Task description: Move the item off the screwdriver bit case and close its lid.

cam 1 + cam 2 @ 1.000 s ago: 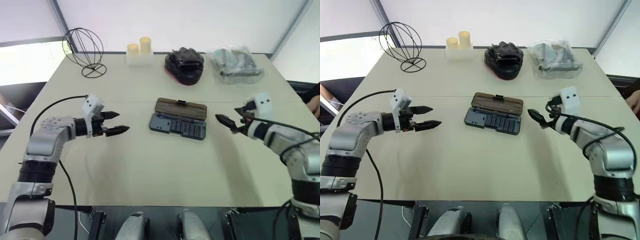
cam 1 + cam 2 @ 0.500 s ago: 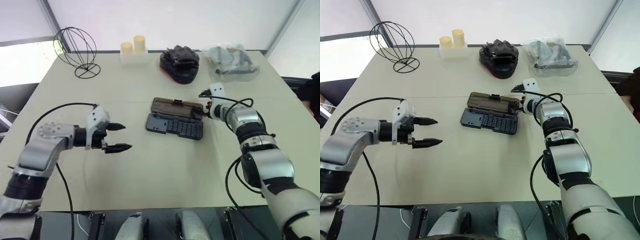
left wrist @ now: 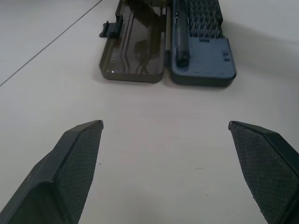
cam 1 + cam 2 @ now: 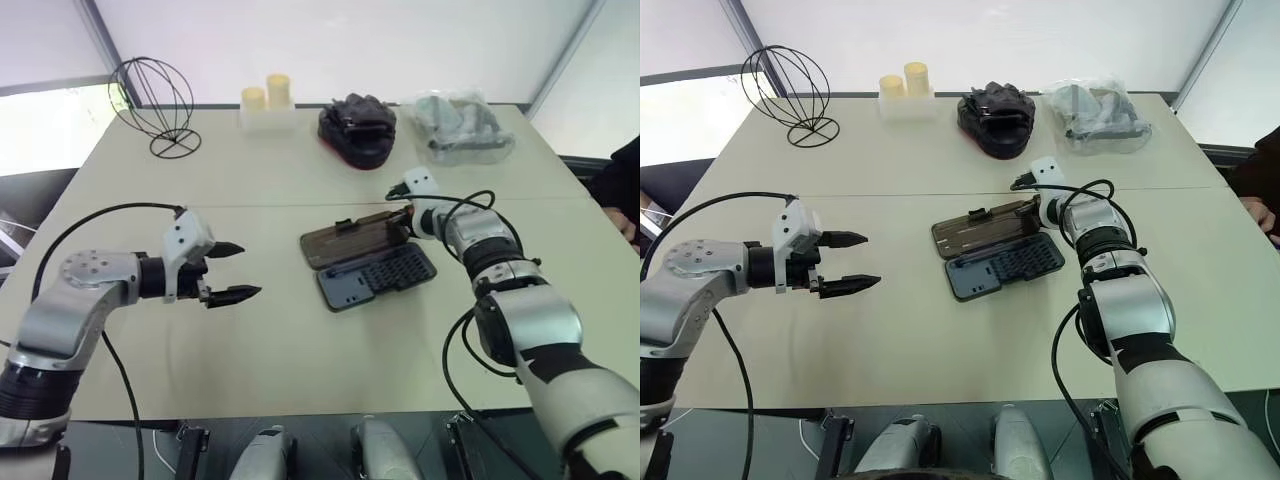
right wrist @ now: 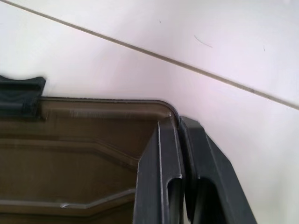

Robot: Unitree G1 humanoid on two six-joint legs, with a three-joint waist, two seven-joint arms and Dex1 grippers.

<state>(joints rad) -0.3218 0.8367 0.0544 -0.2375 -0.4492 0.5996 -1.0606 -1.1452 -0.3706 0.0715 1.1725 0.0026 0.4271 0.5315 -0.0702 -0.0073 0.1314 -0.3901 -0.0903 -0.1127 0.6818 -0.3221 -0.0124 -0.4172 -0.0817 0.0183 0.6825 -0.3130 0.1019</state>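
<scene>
Right pincer (image 4: 1043, 212) pressed together at the lid's (image 4: 985, 227) corner edge; left pincer (image 4: 862, 261) spread, well apart.

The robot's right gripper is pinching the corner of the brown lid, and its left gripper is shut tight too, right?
Not quite. The right gripper is pinching the lid corner, but the left gripper is wide open over bare table, as the left wrist view shows.
</scene>
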